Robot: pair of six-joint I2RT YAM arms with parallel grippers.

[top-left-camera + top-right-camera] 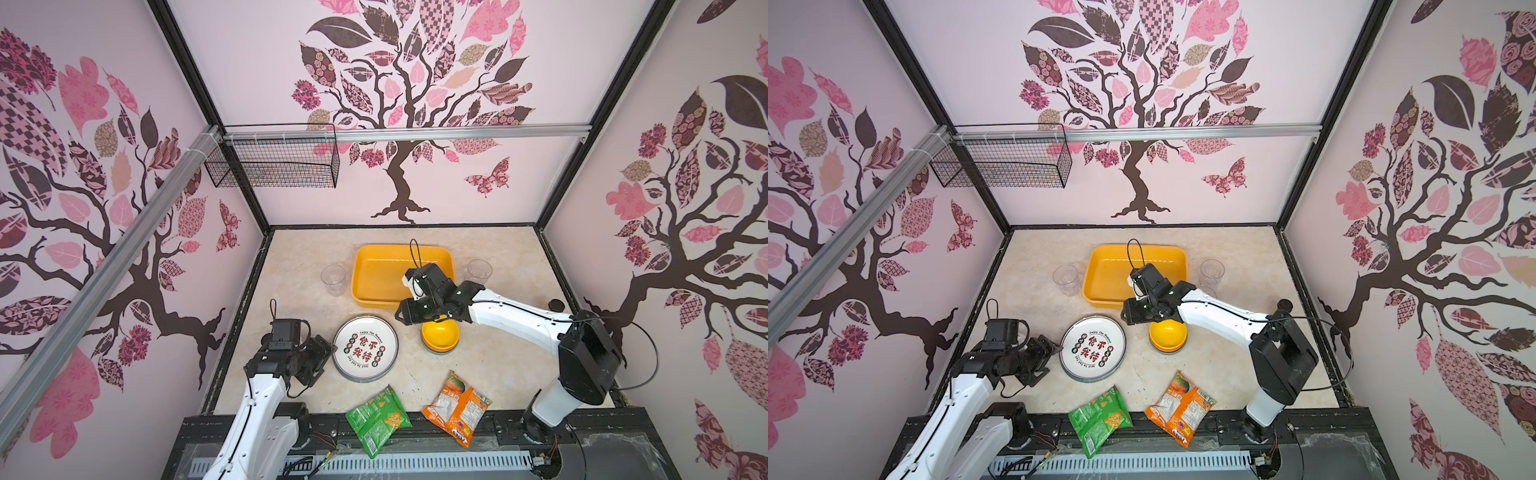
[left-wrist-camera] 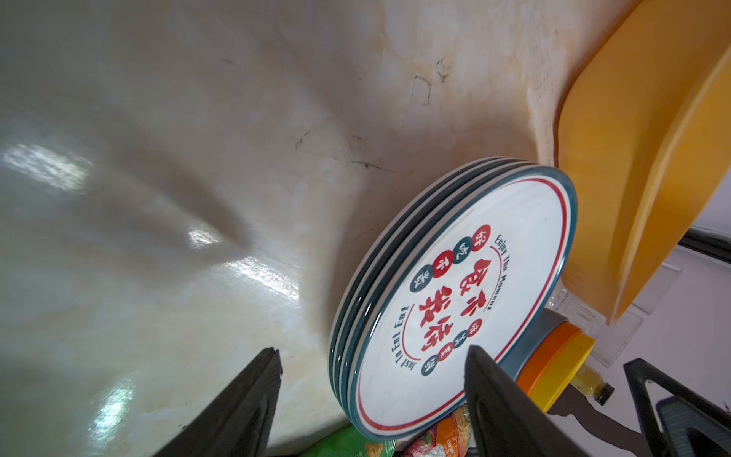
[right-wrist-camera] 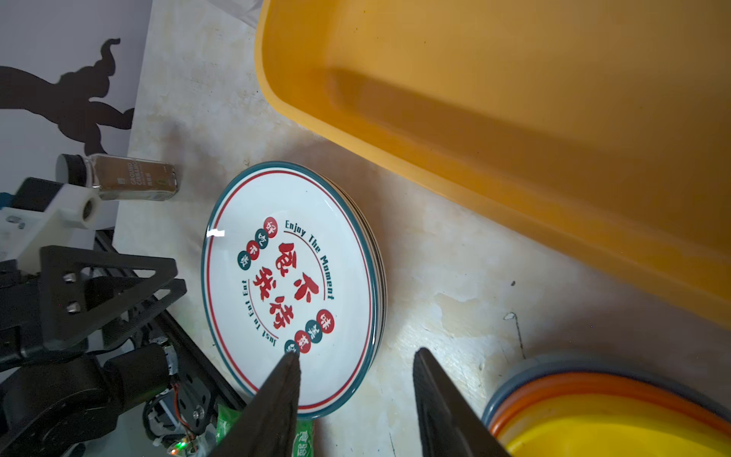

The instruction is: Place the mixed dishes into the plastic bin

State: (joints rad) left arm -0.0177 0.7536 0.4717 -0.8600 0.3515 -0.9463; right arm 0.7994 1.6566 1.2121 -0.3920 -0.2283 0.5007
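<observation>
Your plates (image 1: pixel 365 348) lie stacked on the counter (image 1: pixel 299 266) just short of the bin (image 1: pixel 382 274), their edge just beside your left claw (image 2: pixel 372 350), which stands wide and empty. Your right claw (image 3: pixel 356 353), half open and empty, hangs between the plates and the bowls (image 1: pixel 440 336) instead.

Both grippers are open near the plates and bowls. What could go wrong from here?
The left gripper spans the rim of the plate stack; a pinch may lift several plates, and lower ones could slip.
The right gripper hangs between plate stack and bowls, before the plastic bin; the arms could collide.
A clear cup beside the bin could be knocked over.
</observation>
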